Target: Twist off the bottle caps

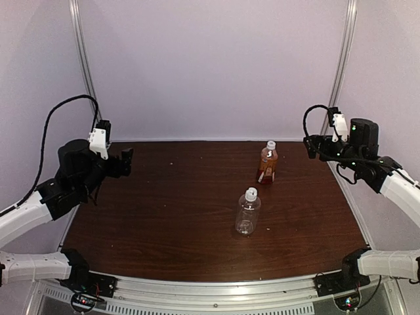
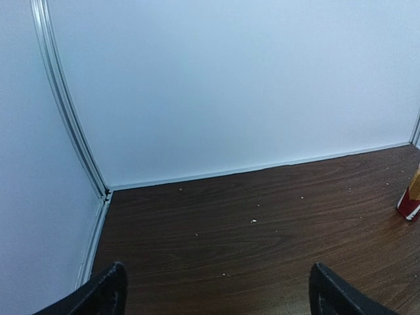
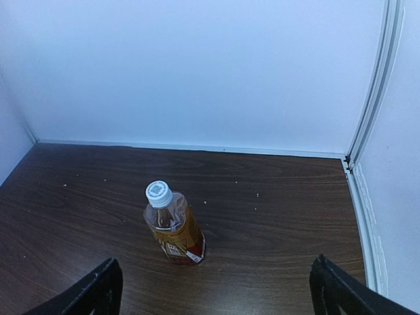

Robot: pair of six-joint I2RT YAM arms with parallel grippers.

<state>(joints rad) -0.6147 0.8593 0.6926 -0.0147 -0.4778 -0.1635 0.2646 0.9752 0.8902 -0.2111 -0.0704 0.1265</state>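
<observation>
**Left hand and right hand both wide, both caps on**

- Left hand (image 1: pixel 127 162): at the left edge of the overhead view, raised over the desk (image 1: pixel 164 210). Fingers spread wide, nothing between them. Its own camera shows mostly bare wood and the corner of the enclosure. Only a sliver of red-and-white label sits at the far right of that frame.
- Right hand (image 1: pixel 310 147): at the upper right of the overhead view, also spread wide and holding nothing.
- Amber bottle (image 1: pixel 267 167): upright, right of centre toward the back of the desk, well apart from either hand. In the right wrist view it stands left of centre, ahead of the open fingers. Its white cap (image 1: pixel 270 144) is seated on the neck.
- Clear bottle (image 1: pixel 248 216): upright, just below centre of the overhead frame, nearer the arm bases and close to the amber one without touching it. Its cap (image 1: pixel 251 194) is on too.
- Step, as I judge it: the very start. No bottle is gripped and no cap has been turned.
- Next move likely needs two hands on one bottle, one clamping the body to stop it spinning and the other coming down over the cap to twist. The right hand is still raised off to the right of the amber bottle.
- Watch for tipping: the bottles are light and upright.
</observation>
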